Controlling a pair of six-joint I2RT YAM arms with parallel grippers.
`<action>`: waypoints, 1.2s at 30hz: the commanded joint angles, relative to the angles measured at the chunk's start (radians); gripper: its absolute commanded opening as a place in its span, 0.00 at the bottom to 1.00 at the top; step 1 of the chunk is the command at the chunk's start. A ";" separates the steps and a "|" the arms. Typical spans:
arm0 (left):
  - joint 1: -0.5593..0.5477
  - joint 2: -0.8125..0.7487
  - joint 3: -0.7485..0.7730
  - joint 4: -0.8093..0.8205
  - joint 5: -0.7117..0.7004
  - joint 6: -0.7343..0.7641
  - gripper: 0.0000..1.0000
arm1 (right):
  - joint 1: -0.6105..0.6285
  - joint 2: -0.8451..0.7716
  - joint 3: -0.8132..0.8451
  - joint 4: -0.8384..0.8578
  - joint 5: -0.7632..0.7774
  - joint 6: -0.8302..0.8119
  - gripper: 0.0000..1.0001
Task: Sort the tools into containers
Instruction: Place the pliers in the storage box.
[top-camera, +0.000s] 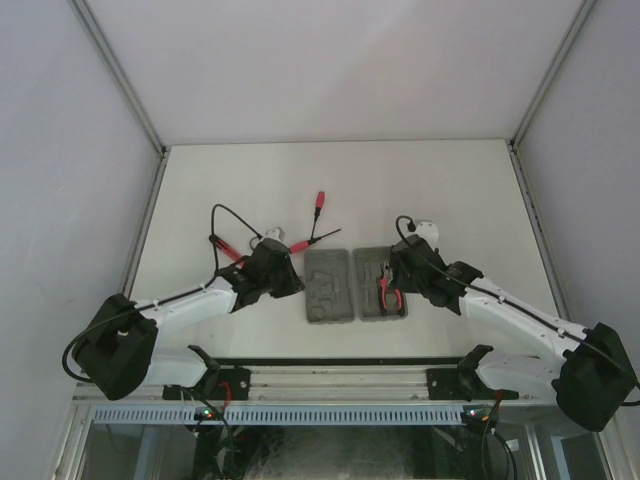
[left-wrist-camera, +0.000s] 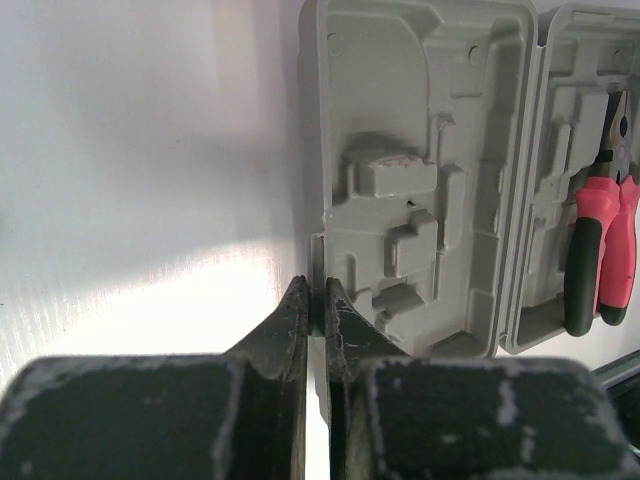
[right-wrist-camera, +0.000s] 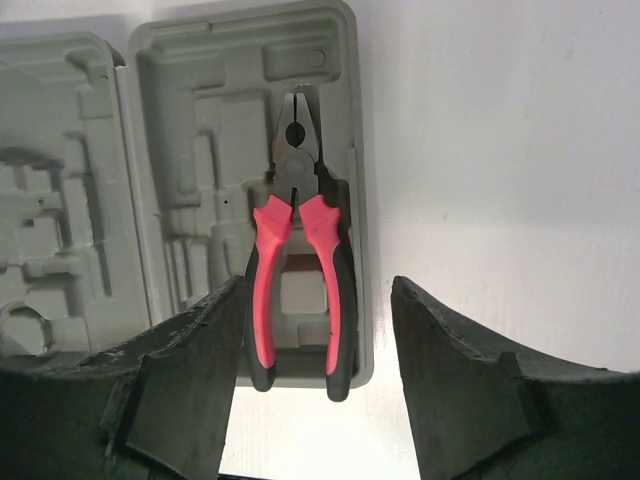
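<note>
Red-and-black pliers (right-wrist-camera: 293, 160) lie in right grey tray (right-wrist-camera: 342, 40); right gripper (right-wrist-camera: 318, 300) gapes, left gripper (left-wrist-camera: 318, 298) pinches left tray (left-wrist-camera: 312, 120) rim

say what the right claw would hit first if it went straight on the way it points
Most likely the pliers lying in the right tray: their red-and-black handles sit in line between the fingers of the open right claw. Depth is unclear in the wrist view.

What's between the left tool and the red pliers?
The left grey tray lies between the left tool and the pliers, shown in the left wrist view.
</note>
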 joint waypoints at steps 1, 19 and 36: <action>0.005 -0.031 0.005 0.004 -0.026 -0.010 0.00 | 0.005 0.018 0.036 0.014 0.019 0.001 0.60; 0.005 -0.033 0.003 0.004 -0.029 -0.017 0.00 | -0.009 0.145 0.091 -0.030 -0.058 -0.044 0.63; 0.005 -0.027 0.005 0.002 -0.027 -0.018 0.00 | 0.011 0.230 0.093 0.016 -0.131 -0.070 0.49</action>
